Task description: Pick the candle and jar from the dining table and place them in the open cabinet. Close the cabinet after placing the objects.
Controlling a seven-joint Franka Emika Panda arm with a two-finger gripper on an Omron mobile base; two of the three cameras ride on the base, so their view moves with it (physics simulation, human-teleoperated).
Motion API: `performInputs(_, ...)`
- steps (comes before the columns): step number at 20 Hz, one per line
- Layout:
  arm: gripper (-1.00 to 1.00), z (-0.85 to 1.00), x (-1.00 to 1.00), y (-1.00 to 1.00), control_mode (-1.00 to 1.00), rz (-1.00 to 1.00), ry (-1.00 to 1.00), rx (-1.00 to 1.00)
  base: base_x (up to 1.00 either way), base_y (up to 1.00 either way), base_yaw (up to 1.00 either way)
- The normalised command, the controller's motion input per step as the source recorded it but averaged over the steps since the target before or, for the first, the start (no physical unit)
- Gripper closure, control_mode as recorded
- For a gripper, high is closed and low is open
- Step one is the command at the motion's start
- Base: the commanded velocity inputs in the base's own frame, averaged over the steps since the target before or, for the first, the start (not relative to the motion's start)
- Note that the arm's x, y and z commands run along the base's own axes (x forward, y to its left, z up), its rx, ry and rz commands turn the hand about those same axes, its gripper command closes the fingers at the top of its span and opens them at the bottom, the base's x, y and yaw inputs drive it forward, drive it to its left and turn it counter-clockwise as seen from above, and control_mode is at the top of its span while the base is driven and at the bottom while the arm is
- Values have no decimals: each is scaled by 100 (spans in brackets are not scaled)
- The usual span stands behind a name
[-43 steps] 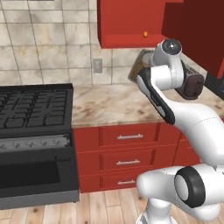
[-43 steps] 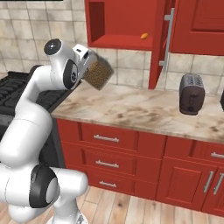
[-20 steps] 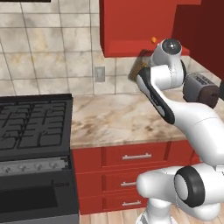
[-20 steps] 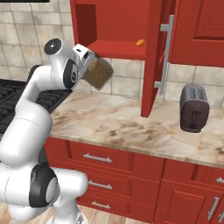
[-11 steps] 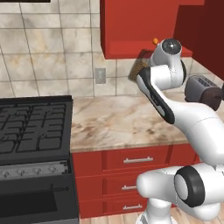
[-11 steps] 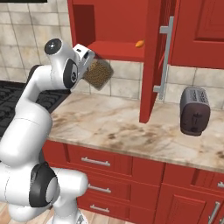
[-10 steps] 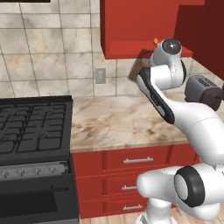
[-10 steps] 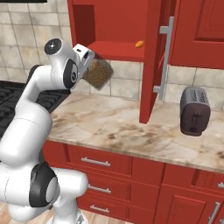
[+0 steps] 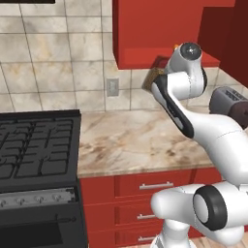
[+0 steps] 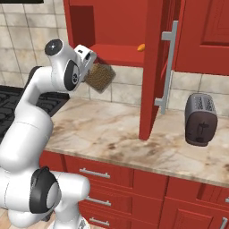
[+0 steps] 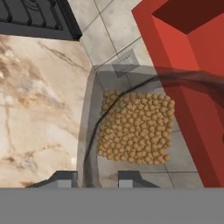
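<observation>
Red cabinet (image 10: 112, 31) hangs open, door (image 10: 154, 67) ajar. Gripper (image 10: 89, 67) grips the jar (image 10: 99, 77) just below its shelf; placing and closing remain.

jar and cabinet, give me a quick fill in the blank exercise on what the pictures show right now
1. The hand holds the jar tilted, just below the open ____.
2. The jar's contents are tan and ____.
3. On the counter, right of the open door, stands a dark ____.
4. The small orange thing lies on the cabinet's ____.

Missing words: cabinet; grainy; toaster; shelf
</observation>
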Motion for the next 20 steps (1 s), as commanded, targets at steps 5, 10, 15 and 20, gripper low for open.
performInputs(5,100,0,0,0,100,0,0,0,35,0,1)
performInputs(10,100,0,0,0,100,0,0,0,14,0,0)
performInputs(15,100,0,0,0,100,0,0,0,0,0,0)
performInputs(20,100,0,0,0,100,0,0,0,0,0,0)
